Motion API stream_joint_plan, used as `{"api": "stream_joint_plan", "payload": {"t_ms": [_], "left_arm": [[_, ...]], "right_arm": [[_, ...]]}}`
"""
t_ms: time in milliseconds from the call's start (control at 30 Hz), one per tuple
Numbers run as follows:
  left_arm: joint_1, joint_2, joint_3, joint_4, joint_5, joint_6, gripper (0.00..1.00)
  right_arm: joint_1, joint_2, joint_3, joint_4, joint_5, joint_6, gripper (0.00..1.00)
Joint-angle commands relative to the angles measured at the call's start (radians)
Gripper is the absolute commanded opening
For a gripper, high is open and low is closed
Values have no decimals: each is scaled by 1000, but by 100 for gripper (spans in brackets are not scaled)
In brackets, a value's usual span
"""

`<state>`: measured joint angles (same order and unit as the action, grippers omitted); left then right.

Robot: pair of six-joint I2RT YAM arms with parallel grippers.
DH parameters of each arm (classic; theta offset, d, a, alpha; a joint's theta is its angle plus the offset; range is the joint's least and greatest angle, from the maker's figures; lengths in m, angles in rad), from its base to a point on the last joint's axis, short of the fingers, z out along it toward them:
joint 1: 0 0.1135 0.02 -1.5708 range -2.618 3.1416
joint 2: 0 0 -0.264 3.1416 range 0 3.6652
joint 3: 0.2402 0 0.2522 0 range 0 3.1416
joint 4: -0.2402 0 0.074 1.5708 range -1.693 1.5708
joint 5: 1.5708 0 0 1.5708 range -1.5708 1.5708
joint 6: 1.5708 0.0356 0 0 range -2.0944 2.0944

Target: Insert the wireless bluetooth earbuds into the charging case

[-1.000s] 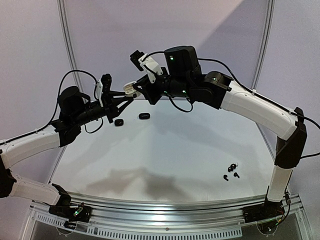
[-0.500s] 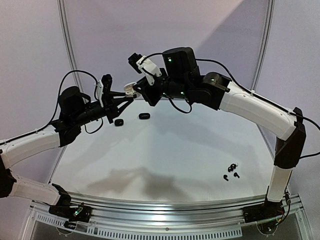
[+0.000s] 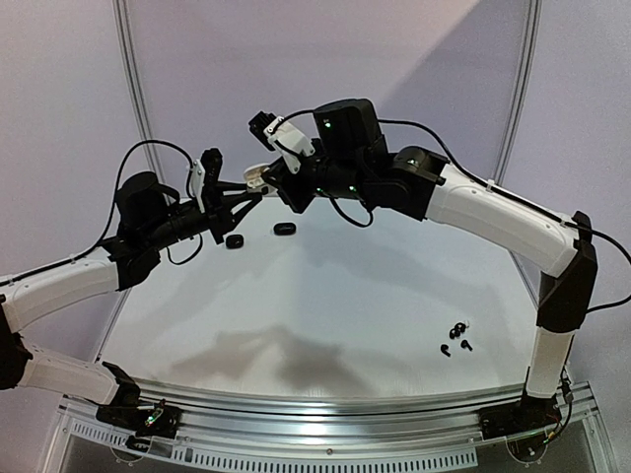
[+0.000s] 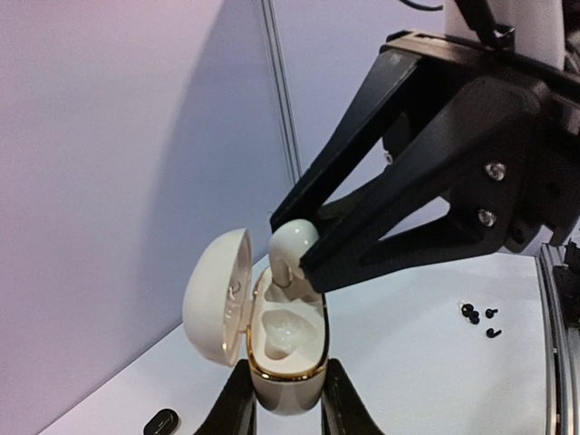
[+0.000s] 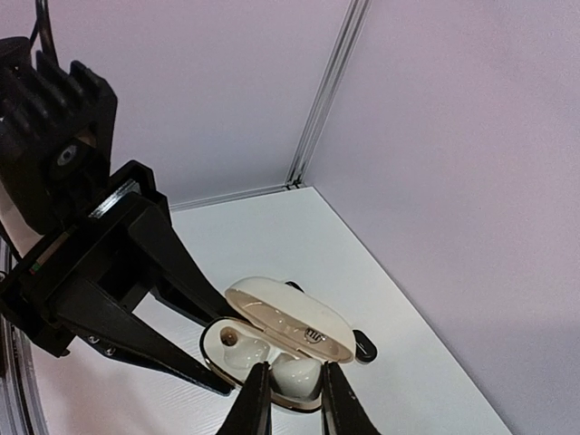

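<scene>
Glossy cream plastic on the charging case [image 4: 285, 390], gold metallic rim gleaming; earbud [image 4: 294, 243] glossy whitish plastic too; table [image 4: 426, 362] smooth white, faintly reflective

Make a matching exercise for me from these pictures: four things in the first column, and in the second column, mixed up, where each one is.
1 white case
2 white earbud
3 black earbuds
4 black cases

A on the table, near side, right
B in the left pincer, lid open
C held by the right pincer
D on the table, far side

Pairs: 1-B, 2-C, 3-A, 4-D
</scene>
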<state>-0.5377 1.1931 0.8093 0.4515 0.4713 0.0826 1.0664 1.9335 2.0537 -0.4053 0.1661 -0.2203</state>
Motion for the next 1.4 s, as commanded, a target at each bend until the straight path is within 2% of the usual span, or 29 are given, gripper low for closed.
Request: {"api": "stream_joint_plan", "payload": {"t_ms": [0, 333, 1367], "left_arm": [[-8, -20, 1, 116, 42, 31, 0], [-10, -21, -5, 119, 57, 29, 0], [-10, -21, -1, 113, 67, 14, 0]], "right_arm": [[-2, 52, -4, -26, 42, 20, 7], [-2, 63, 12, -24, 73, 51, 5], [0, 87, 40, -6, 67, 66, 12]]}}
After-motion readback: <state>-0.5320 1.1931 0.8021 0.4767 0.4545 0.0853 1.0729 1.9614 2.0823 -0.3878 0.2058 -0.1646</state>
